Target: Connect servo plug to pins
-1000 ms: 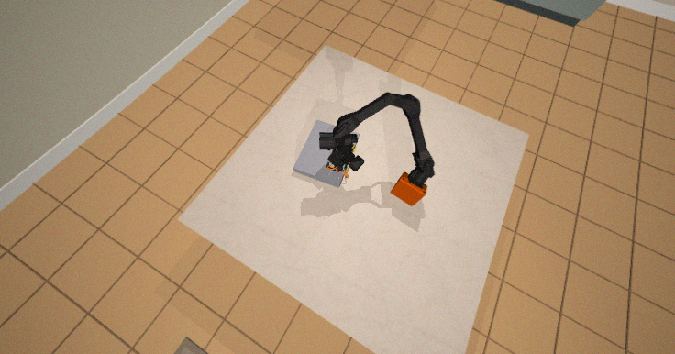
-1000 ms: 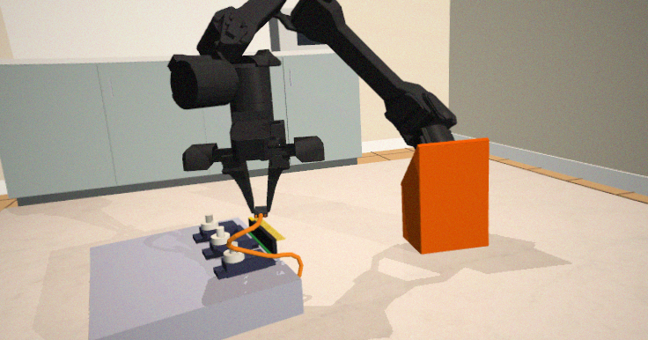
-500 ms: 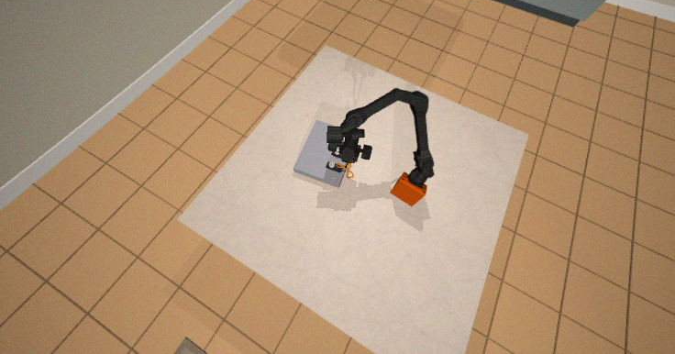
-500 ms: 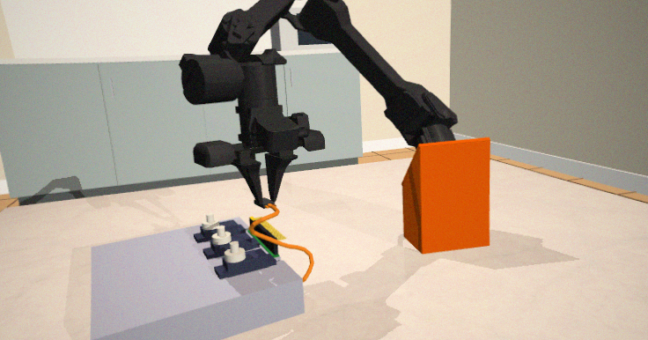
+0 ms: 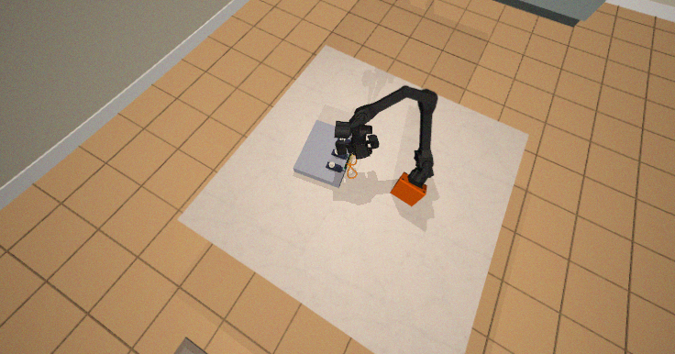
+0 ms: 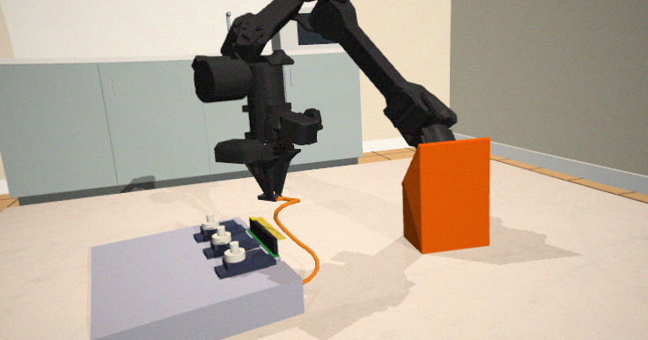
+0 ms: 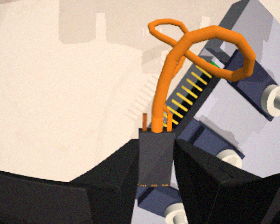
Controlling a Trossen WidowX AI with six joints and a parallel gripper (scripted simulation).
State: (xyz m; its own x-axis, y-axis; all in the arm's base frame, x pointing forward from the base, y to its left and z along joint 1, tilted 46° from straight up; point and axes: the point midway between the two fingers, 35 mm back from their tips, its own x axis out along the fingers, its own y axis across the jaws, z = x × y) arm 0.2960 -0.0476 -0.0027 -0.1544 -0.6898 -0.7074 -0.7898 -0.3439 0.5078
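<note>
My gripper [image 6: 270,197] [image 7: 156,147] is shut on the dark flat plug [image 7: 155,157] and holds it in the air above the holder's pin edge. The orange lead [image 6: 297,242] [image 7: 162,85] [image 5: 351,175] leaves the plug, loops and hangs down to the holder's corner. The yellow pins [image 6: 270,227] [image 7: 191,91] stick out in a row from a black strip along the holder's edge, below and apart from the plug. In the wrist view the row runs diagonally to the plug. The coloured band and its dot cannot be made out. The plug's hole face is not visible.
The pale grey holder [image 5: 311,151] [image 6: 136,269] [image 7: 241,130] carries several dark servos with white round tops, such as the front one [image 6: 234,254], beside the pin row. The orange arm base [image 5: 408,190] [image 6: 455,197] stands to the right in the top and exterior views.
</note>
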